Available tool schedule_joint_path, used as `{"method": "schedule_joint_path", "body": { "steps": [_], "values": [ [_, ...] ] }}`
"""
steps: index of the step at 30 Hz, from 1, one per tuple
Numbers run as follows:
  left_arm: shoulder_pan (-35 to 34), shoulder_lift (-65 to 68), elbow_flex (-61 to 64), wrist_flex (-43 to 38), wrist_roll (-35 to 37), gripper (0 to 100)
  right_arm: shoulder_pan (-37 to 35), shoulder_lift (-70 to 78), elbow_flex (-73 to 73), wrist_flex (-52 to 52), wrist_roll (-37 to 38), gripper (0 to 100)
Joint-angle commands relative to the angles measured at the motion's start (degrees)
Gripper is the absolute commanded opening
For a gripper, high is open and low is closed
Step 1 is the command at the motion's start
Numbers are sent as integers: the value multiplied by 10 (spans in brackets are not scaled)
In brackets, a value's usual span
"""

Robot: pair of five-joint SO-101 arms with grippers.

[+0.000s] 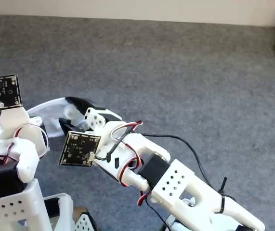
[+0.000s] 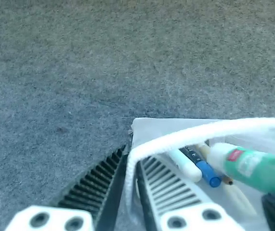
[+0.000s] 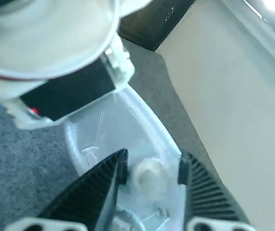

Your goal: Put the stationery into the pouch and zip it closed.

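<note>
The pouch is a clear, soft plastic one with a thick white rim. It is held up above the grey, felt-like tabletop between the 2 arms, toward the near left of the high view. In the left wrist view its mouth arches open, and we see 4 items inside: a white marker, a dark pen with a blue cap, a wooden pencil and a green glue stick with a white cap. The glue stick lies beside the others. The left end effector is clamped on the pouch's white rim at 1 corner, its ribbed jaws pressed close on either side of it. The right end effector sits over the pouch, in line with a pale round thing. That thing is too blurred to name, and this end effector does not grip it. In the high view the end effectors cover the ends of the pouch, leaving its middle in sight. The glue stick is cut off at the frame edge, and the far ends of the marker and pen are hidden beneath the pouch's rim. We cannot tell how far the zip is drawn.
</note>
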Motion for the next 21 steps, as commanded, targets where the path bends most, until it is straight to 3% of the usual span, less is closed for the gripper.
{"method": "schedule_joint_path", "body": {
  "steps": [1,11,21],
  "values": [
    [-9,14,8,-4,4,14,20,21,24,14,8,197],
    [-9,14,8,-4,4,14,-18,-98,24,119,1,195],
    [-9,14,8,-4,4,14,-23,-157,19,167,-157,195]
  ]
}}
